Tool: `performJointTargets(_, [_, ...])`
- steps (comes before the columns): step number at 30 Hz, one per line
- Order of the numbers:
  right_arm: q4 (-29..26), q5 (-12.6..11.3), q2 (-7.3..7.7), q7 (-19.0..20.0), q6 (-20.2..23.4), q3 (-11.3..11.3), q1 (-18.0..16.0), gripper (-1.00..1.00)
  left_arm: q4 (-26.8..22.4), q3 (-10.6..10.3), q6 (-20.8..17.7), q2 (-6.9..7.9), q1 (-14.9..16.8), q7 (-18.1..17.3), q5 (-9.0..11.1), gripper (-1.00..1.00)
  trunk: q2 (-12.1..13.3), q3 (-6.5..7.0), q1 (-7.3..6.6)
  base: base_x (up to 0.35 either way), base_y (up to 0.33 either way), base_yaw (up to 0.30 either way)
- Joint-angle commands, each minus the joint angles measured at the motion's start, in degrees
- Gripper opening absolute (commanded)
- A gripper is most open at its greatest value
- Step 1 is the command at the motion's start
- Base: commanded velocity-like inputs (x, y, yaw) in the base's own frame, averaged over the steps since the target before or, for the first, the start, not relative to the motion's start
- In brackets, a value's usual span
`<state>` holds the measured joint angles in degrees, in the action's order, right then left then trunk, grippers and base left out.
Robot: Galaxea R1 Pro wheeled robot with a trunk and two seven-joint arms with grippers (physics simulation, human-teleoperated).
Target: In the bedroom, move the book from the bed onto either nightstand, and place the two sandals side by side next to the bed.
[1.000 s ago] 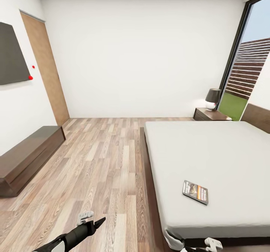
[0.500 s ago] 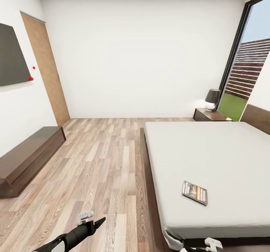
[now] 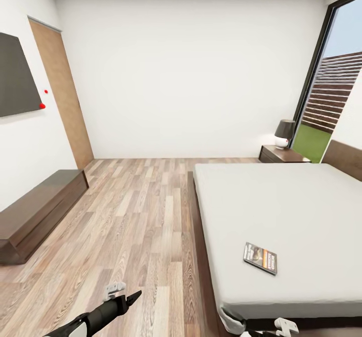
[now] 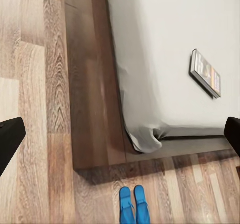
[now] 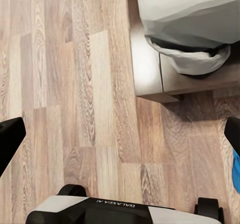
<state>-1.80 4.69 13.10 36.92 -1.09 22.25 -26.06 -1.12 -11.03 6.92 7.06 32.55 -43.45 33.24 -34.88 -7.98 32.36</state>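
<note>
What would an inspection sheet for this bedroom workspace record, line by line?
Surface: light-brown wood-plank floor.
Job's things: dark paperback book flat on light-grey mattress bed; two bright blue sandals side by side on the floor beside the bed corner; dark-brown nightstand beyond the bed.
Clutter: nothing seen.
Grippers: left gripper over the floor, empty; right gripper open.
Cables: nothing seen.
Surroundings: grey-shaded lamp on the nightstand, low dark bench.

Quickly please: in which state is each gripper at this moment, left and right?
Left gripper: open, fingers wide apart, holding nothing.
Right gripper: open, fingers wide apart, holding nothing.
</note>
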Motion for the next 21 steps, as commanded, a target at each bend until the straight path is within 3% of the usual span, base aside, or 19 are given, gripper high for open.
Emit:
performJointTargets(1, [0.03,0.5,0.03,0.17,-0.12,0.43,-0.05,1.0,0.07,-0.49,0.45,0.0,0.06,-0.09,0.25,1.0,0.33,0.09,-0.21,0.0,0.0,0.0])
performJointTargets(21, [0.02,0.5,0.04,0.17,-0.1,0.43,-0.04,1.0,0.07,-0.49,0.46,0.0,0.06,-0.06,0.25,1.0,8.36,3.68,-4.6,0.0,0.0,0.0])
